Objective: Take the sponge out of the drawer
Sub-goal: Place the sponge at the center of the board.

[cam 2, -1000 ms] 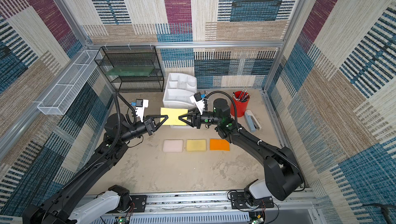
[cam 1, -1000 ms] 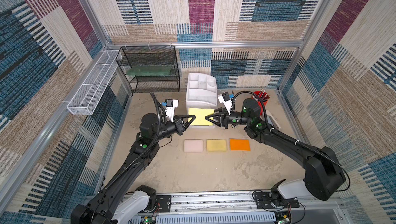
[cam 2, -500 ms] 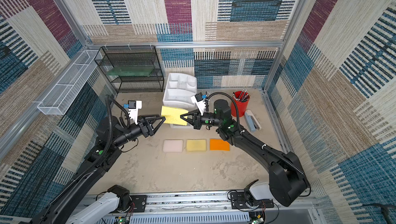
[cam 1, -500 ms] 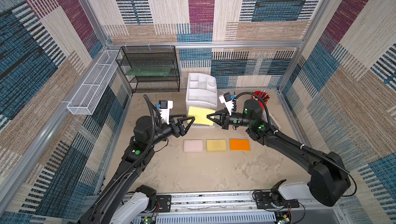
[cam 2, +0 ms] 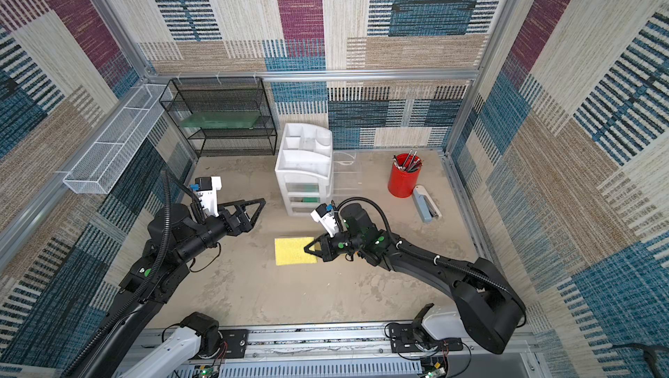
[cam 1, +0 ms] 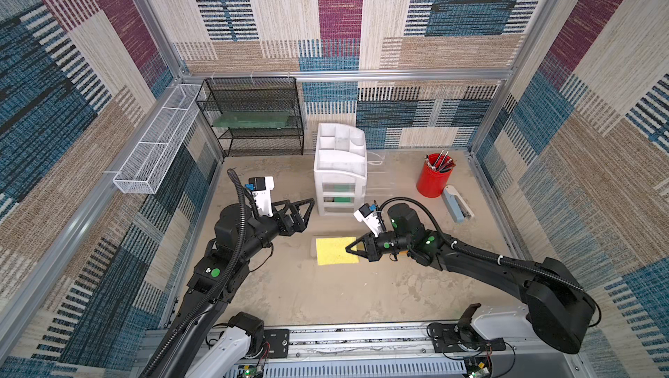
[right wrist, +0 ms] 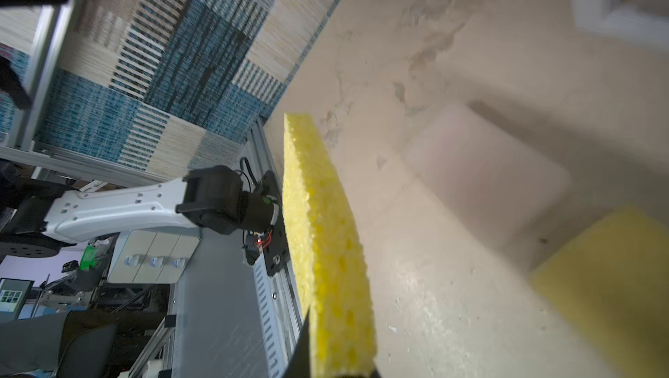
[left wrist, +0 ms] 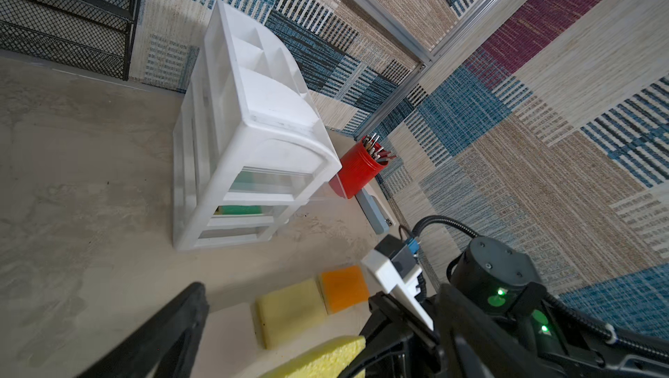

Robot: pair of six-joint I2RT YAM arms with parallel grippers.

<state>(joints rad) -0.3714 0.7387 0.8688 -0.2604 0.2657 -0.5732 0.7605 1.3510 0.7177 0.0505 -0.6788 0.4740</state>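
Sponge (cam 1: 335, 251) hangs pinched in my right gripper (cam 1: 350, 248), at six o'clock from the drawer (cam 1: 340, 170), above the others; left gripper (cam 1: 307, 206) gapes, empty.

1. Robot test cell in a lab, not a home.
2. Walled by patchwork woven carpet panels (cam 1: 340, 14) on bare aluminium framing (cam 1: 344, 75), upper frame.
3. Floored with a stained beige tabletop (cam 2: 253, 285); slotted grey metal mounting rail (cam 1: 362, 336) along the bottom edge.
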